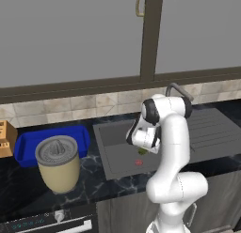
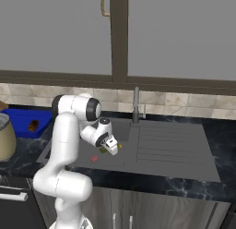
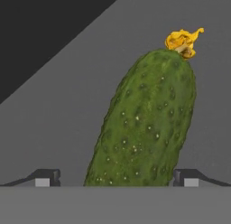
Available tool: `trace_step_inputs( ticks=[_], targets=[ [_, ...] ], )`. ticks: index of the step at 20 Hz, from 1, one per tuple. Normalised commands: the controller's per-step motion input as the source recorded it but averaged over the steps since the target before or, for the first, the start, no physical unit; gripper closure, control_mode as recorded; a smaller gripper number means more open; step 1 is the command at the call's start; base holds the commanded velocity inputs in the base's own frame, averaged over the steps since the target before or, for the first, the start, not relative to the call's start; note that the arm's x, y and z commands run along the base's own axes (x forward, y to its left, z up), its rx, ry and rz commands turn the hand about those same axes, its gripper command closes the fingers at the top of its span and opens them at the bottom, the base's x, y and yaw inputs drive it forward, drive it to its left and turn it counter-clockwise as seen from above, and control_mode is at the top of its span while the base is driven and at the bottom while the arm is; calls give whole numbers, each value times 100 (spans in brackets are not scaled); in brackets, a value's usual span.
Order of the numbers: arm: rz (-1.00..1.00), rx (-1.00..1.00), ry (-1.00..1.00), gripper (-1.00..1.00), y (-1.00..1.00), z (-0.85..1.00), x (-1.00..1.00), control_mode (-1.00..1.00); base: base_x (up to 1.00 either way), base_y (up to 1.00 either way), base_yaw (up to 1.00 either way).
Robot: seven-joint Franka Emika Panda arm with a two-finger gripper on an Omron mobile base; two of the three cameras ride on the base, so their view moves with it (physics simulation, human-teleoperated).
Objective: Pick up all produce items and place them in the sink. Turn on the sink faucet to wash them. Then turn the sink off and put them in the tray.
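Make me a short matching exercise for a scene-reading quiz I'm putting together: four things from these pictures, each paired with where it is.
1. cucumber
2. brown-orange oblong
3. juicer cup
4. faucet

A. in the blue tray
B. behind the sink, by the wall
C. between the open gripper fingertips
D. on the counter in front of the tray

Pairs: 1-C, 2-A, 3-D, 4-B

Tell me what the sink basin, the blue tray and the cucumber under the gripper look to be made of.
Sink: matte dark grey, perhaps composite or coated metal; flat and unreflective, ribbed drainboard. Tray: bright blue, likely moulded plastic; uniform colour, rounded rim. Cucumber: organic, bumpy dull green skin with pale specks and a dried yellow blossom tip.
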Motion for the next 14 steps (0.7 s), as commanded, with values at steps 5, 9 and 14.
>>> trace_step_inputs(
  ticks=[5, 9, 14],
  targets=[
    [0, 0, 0, 100, 0, -28, 9, -100, 0, 0, 0],
    [0, 0, 0, 100, 0, -3, -2, -100, 0, 0, 0],
    [0, 0, -10, 100, 6, 60, -20, -100, 0, 0, 0]
  ],
)
